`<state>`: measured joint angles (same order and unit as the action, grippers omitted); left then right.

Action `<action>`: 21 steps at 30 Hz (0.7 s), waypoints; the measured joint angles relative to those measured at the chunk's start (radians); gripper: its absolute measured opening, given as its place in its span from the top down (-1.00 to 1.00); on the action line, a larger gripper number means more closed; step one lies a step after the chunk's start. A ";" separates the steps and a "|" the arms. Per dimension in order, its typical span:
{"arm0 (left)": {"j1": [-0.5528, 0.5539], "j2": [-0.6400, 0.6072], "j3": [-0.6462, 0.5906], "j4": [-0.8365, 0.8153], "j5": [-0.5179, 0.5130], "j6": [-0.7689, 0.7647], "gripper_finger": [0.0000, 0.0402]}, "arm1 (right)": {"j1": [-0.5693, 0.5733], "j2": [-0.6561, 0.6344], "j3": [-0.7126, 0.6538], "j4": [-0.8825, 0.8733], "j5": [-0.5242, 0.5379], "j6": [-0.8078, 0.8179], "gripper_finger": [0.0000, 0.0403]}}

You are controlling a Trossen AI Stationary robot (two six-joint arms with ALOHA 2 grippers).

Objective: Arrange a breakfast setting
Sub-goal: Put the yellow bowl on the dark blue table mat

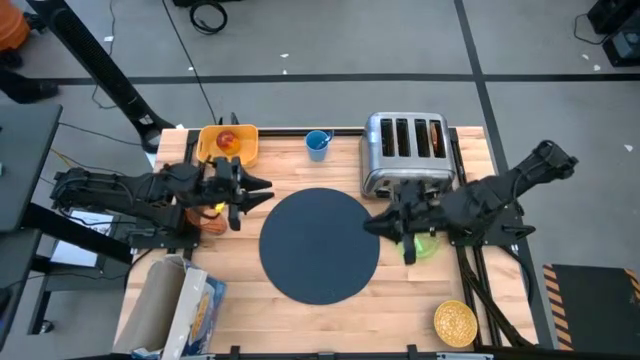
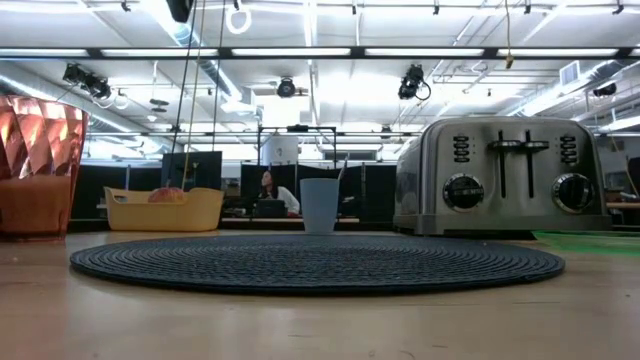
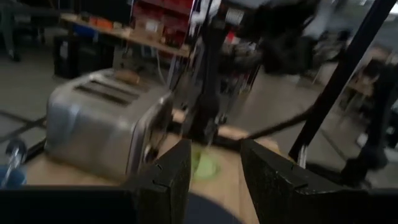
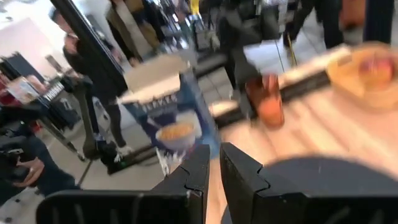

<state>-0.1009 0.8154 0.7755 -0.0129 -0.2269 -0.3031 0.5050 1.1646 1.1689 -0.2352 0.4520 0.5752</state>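
Observation:
The round dark mat (image 1: 318,245) lies flat in the middle of the table. My left gripper (image 1: 265,190) hovers open above the mat's left edge, holding nothing, and points level toward the toaster. The orange tumbler (image 1: 213,222) stands below that arm. My right gripper (image 1: 372,228) hangs shut and empty over the mat's right edge, above the green plate (image 1: 424,246). The red apple (image 1: 228,141) rests in the yellow tray (image 1: 243,150). The blue cup (image 1: 318,143) stands at the far edge. The yellow bowl (image 1: 455,322) sits at the near right.
The silver toaster (image 1: 405,150) stands at the far right with toast in one slot (image 1: 437,135). A cereal box (image 1: 190,310) stands at the near left corner. In the low view the mat (image 2: 318,262) fills the middle, with the tumbler (image 2: 38,165) at left.

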 joint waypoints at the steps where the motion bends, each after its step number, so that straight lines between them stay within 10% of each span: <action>1: 0.000 0.000 0.000 -0.020 0.009 0.000 0.27 | 0.020 0.028 0.030 -0.047 0.007 0.042 0.77; 21: 0.000 0.001 0.000 -0.091 0.075 0.002 0.27 | 0.322 0.502 0.325 -0.731 -0.393 1.378 0.79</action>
<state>-0.1005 0.8162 0.7754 -0.1036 -0.1520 -0.3016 0.8270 1.6668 1.4940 -0.9661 0.0592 1.9535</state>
